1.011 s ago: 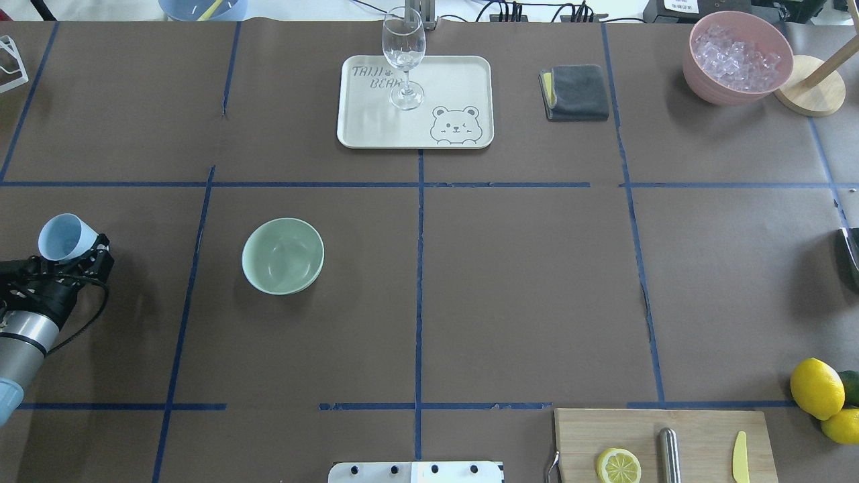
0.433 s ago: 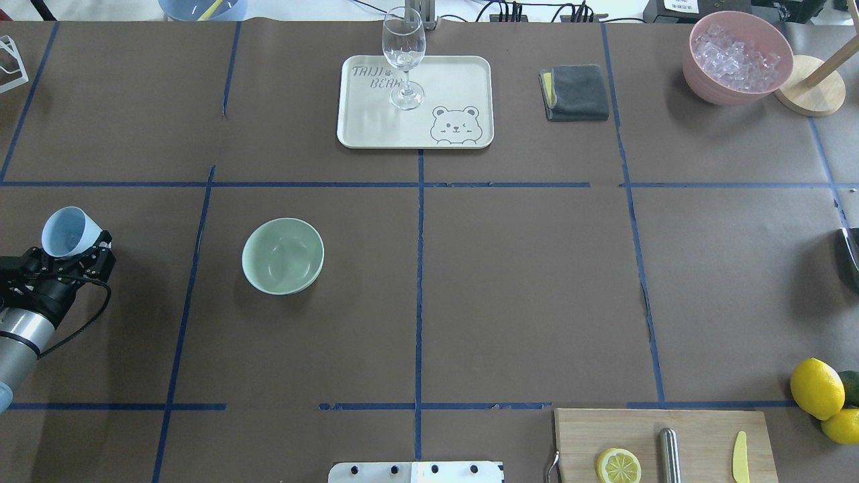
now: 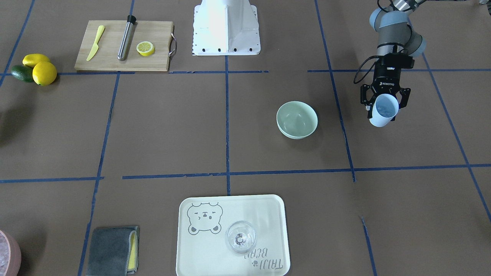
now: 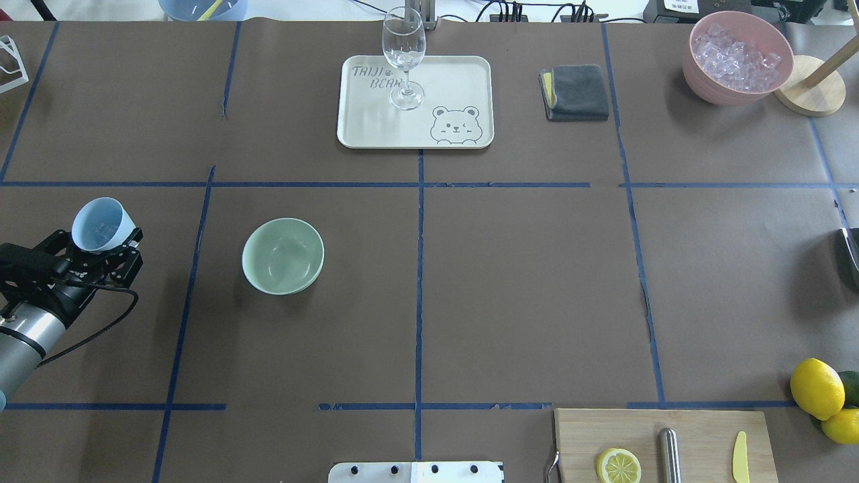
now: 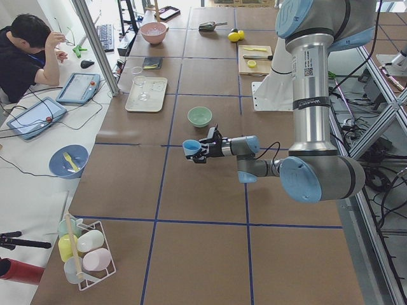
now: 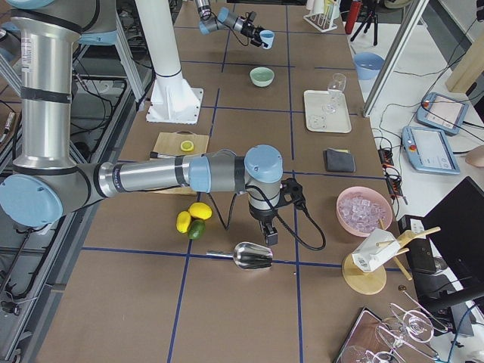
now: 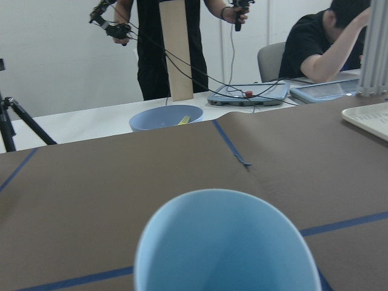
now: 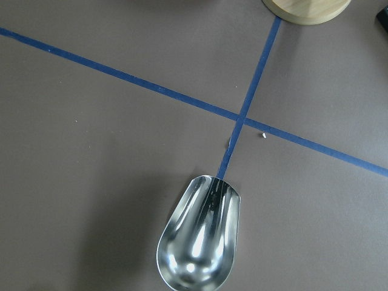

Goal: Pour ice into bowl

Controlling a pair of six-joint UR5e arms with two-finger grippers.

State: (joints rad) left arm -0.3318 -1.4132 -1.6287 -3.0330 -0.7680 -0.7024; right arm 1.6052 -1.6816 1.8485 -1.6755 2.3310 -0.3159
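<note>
The pale mint green bowl (image 4: 282, 255) stands empty on the brown table, also in the front view (image 3: 297, 119). My left gripper (image 4: 102, 239) is shut on a pale blue cup (image 4: 100, 223) and holds it above the table, well to the left of the bowl in the overhead view. In the front view the gripper (image 3: 384, 105) and cup (image 3: 383, 112) are to the bowl's right. I cannot make out the ice in the cup. My right gripper (image 6: 268, 236) hangs over a metal scoop (image 8: 200, 242); it is open.
A pink container (image 4: 698, 74) of ice stands far right at the back. A white tray (image 4: 456, 80) with a wine glass (image 4: 404, 47) is at back centre, a grey cloth (image 4: 576, 92) beside it. A cutting board (image 4: 698, 429) and lemons (image 4: 815, 388) are near right.
My left gripper has moved right toward the bowl with the blue cup in it. The bowl has not moved.
</note>
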